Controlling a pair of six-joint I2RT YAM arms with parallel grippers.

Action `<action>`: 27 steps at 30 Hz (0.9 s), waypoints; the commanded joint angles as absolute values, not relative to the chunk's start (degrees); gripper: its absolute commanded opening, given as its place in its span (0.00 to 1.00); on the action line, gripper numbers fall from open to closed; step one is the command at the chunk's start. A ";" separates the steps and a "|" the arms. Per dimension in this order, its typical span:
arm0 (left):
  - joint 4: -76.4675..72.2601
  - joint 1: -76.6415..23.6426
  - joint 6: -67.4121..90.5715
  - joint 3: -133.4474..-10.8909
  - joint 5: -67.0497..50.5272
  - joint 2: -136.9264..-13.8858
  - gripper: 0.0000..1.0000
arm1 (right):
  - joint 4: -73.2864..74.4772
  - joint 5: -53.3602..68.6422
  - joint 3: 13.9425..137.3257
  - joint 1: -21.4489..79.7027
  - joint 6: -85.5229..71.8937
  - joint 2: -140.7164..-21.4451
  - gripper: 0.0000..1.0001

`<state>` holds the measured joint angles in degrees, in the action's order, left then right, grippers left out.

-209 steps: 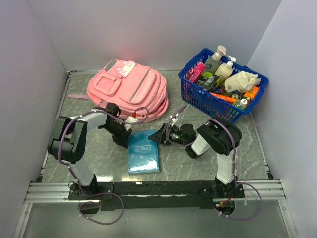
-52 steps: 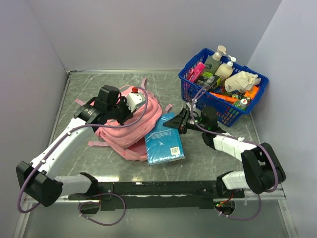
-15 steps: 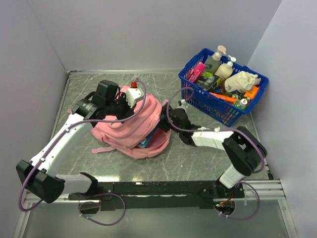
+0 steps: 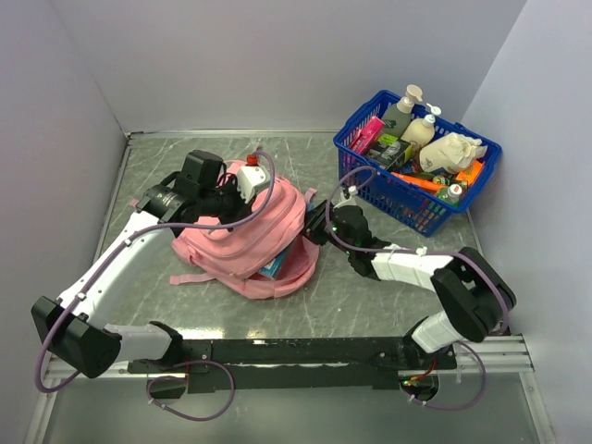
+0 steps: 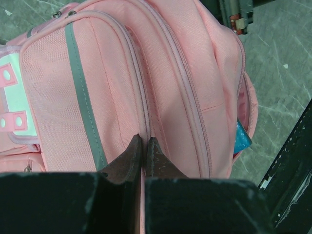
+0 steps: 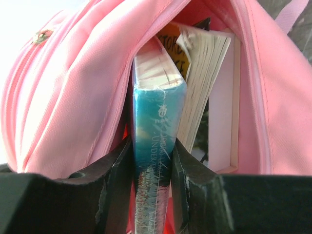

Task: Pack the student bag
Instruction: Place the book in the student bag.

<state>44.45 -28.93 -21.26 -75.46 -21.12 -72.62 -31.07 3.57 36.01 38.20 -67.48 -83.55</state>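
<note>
Reads "UNDER…" in pale capitals along the spine of the blue book [image 6: 155,122] (later letters too blurred to tell), wedged in the student bag [image 6: 68,97]. Shows dark capitals on the orange cover [image 6: 170,46] just behind, cropped and unreadable.

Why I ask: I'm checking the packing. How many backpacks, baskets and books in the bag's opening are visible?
Backpacks: 1, the pink student bag
Baskets: 1, the blue basket
Books: 2, the blue book and a second book beside it
Total: 4
</note>
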 commanded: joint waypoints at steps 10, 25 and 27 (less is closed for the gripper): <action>38.50 -29.53 -21.09 -78.31 -25.31 -72.25 0.02 | -23.48 6.86 46.24 40.26 -55.90 -89.04 1.00; 38.67 -29.53 -20.83 -78.05 -25.31 -72.34 0.03 | -15.73 4.75 36.22 39.99 -45.44 -74.01 0.33; 38.85 -29.53 -20.92 -78.05 -25.14 -72.25 0.04 | -15.03 3.09 35.34 39.99 -44.83 -73.65 0.09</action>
